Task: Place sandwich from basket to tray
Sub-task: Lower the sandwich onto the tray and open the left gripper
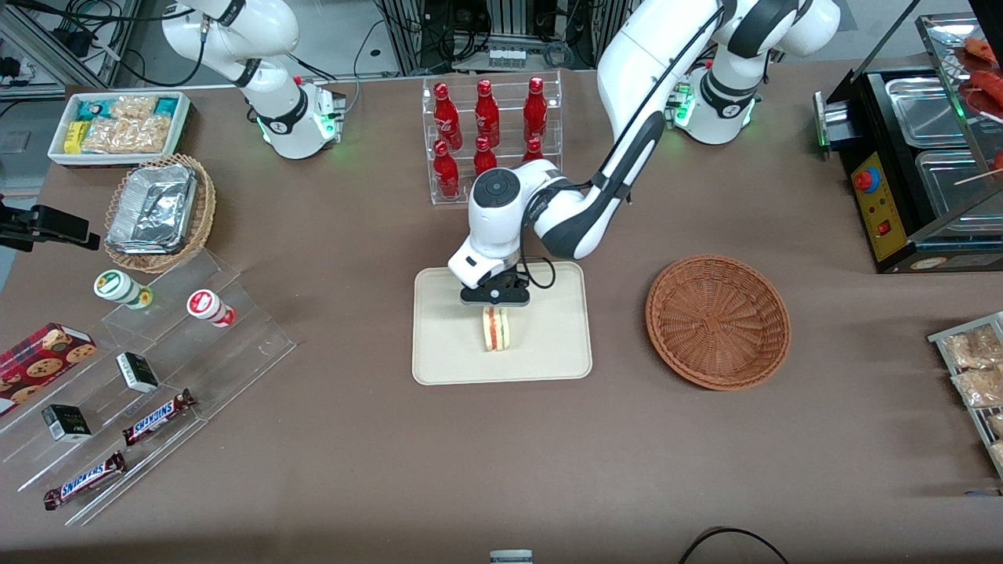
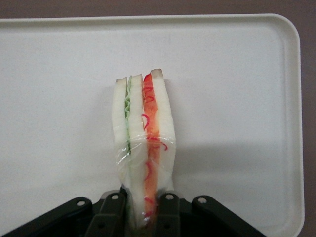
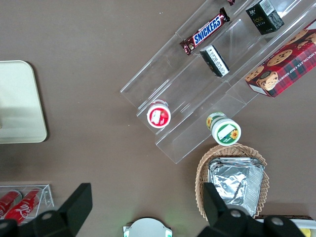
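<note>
The sandwich (image 1: 495, 330) (image 2: 144, 143) is a wrapped wedge of pale bread with green, red and orange layers, standing on its edge over the middle of the cream tray (image 1: 447, 368) (image 2: 237, 74). My gripper (image 1: 494, 308) (image 2: 143, 212) is shut on the sandwich, its black fingers (image 2: 169, 212) pressing the bread from both sides. Whether the wedge rests on the tray or hangs just above it I cannot tell. The reddish-brown wicker basket (image 1: 718, 320) sits beside the tray toward the working arm's end of the table, with nothing in it.
A clear rack of red bottles (image 1: 490, 129) stands farther from the front camera than the tray. Toward the parked arm's end lie acrylic steps (image 1: 157, 368) with snacks, a tan basket of foil containers (image 1: 157, 207) and a white snack bin (image 1: 117, 125). A black appliance (image 1: 917, 172) stands at the working arm's end.
</note>
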`<state>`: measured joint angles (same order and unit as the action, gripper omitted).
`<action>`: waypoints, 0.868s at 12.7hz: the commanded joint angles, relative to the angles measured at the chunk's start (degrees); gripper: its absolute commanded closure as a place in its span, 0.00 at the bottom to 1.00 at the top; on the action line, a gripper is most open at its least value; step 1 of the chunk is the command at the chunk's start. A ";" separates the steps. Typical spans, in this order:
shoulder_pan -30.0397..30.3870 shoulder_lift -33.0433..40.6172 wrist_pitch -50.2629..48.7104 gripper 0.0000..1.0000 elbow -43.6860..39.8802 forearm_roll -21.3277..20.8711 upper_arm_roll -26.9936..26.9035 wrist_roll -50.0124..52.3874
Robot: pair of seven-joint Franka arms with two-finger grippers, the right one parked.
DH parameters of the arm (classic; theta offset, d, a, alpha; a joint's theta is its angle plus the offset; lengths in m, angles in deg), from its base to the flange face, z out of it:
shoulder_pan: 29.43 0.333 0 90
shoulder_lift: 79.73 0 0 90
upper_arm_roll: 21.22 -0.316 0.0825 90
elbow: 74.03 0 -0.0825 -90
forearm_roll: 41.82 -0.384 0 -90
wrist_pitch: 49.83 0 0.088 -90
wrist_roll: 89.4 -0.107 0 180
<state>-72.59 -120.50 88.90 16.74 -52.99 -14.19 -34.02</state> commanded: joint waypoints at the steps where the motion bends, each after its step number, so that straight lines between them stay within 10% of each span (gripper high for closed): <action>1: -0.87 -1.68 0.48 0.14 -1.83 -0.95 -0.70 0.51; 3: -0.78 -1.51 0.48 0.00 -1.92 -0.78 -0.70 0.60; 11: 1.59 12.97 -12.40 0.00 -1.74 0.10 -0.96 4.70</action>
<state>-71.58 -113.57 81.98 13.38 -52.88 -14.96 -32.81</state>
